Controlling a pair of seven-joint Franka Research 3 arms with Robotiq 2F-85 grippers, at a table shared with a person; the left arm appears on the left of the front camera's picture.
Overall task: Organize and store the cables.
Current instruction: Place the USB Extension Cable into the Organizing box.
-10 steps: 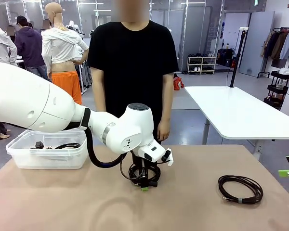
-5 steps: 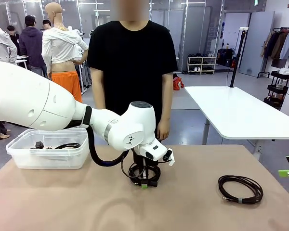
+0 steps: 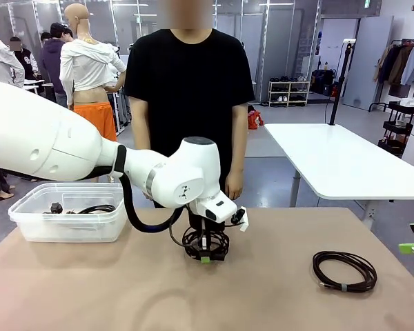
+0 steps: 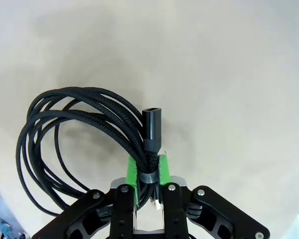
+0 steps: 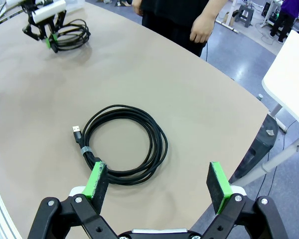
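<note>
Black cable coil [image 4: 65, 114] pinched in my left gripper [image 4: 148, 172], just lifted off table [image 3: 297, 296]; bin [image 3: 21, 219] next. My right gripper [image 5: 157, 184] stayed spread.

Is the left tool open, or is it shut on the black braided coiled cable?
Shut. In the left wrist view, the green pads of the left tool clamp the black braided coiled cable at its bound section.

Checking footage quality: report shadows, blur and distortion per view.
Front view: sharp, evenly lit, soft shadow on the table under the left arm. Left wrist view: held cable crisp, diffuse shadow behind it. Right wrist view: wide-angle bend in the table edge.
</note>
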